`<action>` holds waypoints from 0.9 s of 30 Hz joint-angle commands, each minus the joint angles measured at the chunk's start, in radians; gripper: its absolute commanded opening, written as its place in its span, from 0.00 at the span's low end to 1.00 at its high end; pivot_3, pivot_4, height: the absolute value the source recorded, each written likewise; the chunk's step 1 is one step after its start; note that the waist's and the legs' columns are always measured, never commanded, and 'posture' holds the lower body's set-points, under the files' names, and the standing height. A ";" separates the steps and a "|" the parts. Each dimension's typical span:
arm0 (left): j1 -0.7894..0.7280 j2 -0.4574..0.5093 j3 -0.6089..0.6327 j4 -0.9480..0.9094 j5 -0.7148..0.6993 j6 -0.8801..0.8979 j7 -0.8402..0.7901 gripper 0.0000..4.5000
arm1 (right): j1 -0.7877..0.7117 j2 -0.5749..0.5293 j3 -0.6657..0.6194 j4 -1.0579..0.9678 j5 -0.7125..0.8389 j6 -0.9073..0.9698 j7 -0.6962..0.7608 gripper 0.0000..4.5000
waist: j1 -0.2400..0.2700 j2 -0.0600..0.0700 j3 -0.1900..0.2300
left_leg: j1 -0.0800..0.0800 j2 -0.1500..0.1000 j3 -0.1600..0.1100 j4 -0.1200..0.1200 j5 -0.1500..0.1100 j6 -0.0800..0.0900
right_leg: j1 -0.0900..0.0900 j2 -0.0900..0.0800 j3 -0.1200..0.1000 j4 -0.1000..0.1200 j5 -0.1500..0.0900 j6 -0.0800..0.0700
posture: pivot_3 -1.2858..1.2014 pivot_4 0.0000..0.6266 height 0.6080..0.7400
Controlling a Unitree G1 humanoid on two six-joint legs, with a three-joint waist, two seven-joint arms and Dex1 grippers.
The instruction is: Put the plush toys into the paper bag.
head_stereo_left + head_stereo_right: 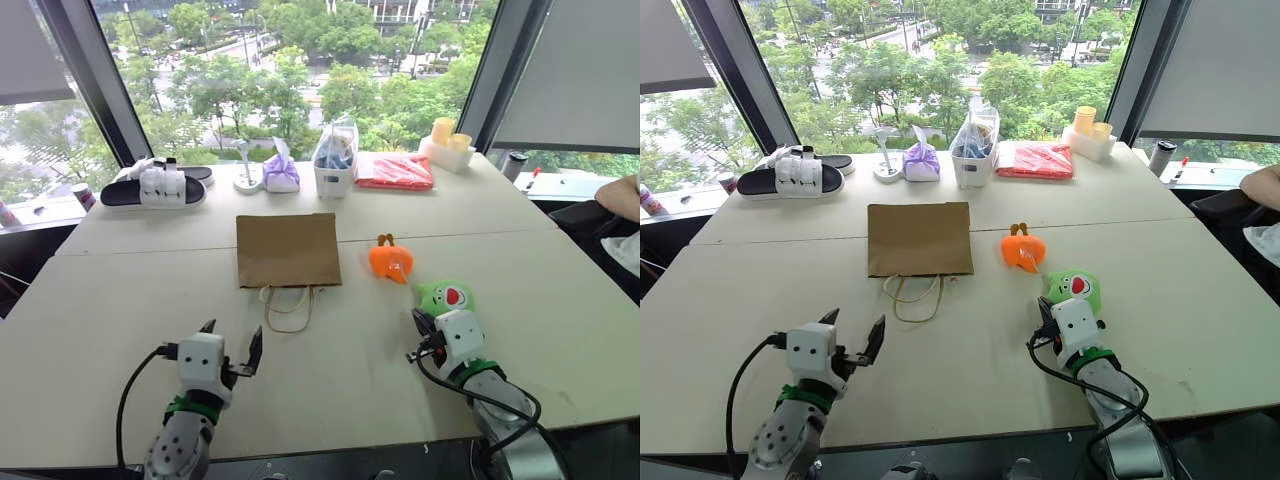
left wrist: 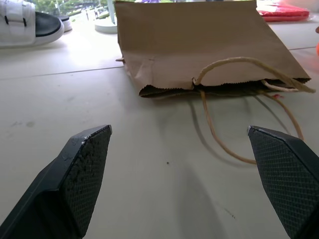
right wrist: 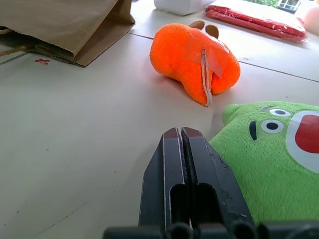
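Observation:
The brown paper bag (image 1: pixel 287 250) lies flat at the table's middle, its mouth and tan loop handles (image 1: pixel 290 305) toward me. An orange plush toy (image 1: pixel 390 260) lies to the bag's right. Nearer me sits a green plush toy (image 1: pixel 447 297) with a red mouth. My left gripper (image 1: pixel 233 335) is open above the table, a short way before the handles, nothing between its fingers (image 2: pixel 84 169). My right gripper (image 1: pixel 418 320) is shut and empty, its tips (image 3: pixel 182 133) just beside the green toy's left side, with the orange toy (image 3: pixel 192 62) farther ahead.
Along the far edge by the window stand black-and-white slippers (image 1: pixel 155 187), a purple tied pouch (image 1: pixel 281 172), a white bin holding a clear bag (image 1: pixel 335 165), a red packet (image 1: pixel 393 170) and yellow cups (image 1: pixel 450 135). A person's arm (image 1: pixel 620 195) shows at the right.

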 commanded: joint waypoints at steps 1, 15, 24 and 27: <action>-0.009 0.011 -0.001 -0.022 -0.002 0.000 -0.011 1.00 | -0.010 -0.005 -0.005 -0.025 0.015 -0.010 0.005 0.00 | 0.000 0.000 0.000 | 0.000 0.000 0.000 0.000 0.000 0.000 | 0.000 0.000 0.000 0.000 0.000 0.000 | 0.52 0.24 1.00; -0.041 0.058 0.047 -0.010 -0.027 0.017 -0.041 1.00 | -0.013 0.003 0.041 -0.036 0.022 -0.018 0.041 0.00 | 0.001 0.000 0.000 | 0.000 0.000 0.000 0.000 0.000 0.000 | 0.000 0.000 0.000 0.000 0.000 0.000 | 0.52 0.24 1.00; -0.118 0.253 0.115 -0.075 -0.161 0.120 -0.244 1.00 | -0.080 -0.105 0.066 -0.187 0.125 0.139 0.226 0.00 | 0.000 0.000 0.000 | 0.000 0.000 0.000 0.000 0.000 0.000 | 0.000 0.000 0.000 0.000 0.000 0.000 | 0.52 0.24 1.00; -0.180 0.415 0.168 -0.074 -0.243 0.167 -0.398 1.00 | -0.134 -0.172 0.031 -0.226 0.198 0.238 0.290 0.00 | 0.000 0.000 0.001 | 0.000 0.000 0.000 0.000 0.000 0.000 | 0.000 0.000 0.000 0.001 0.000 0.000 | 0.52 0.24 1.00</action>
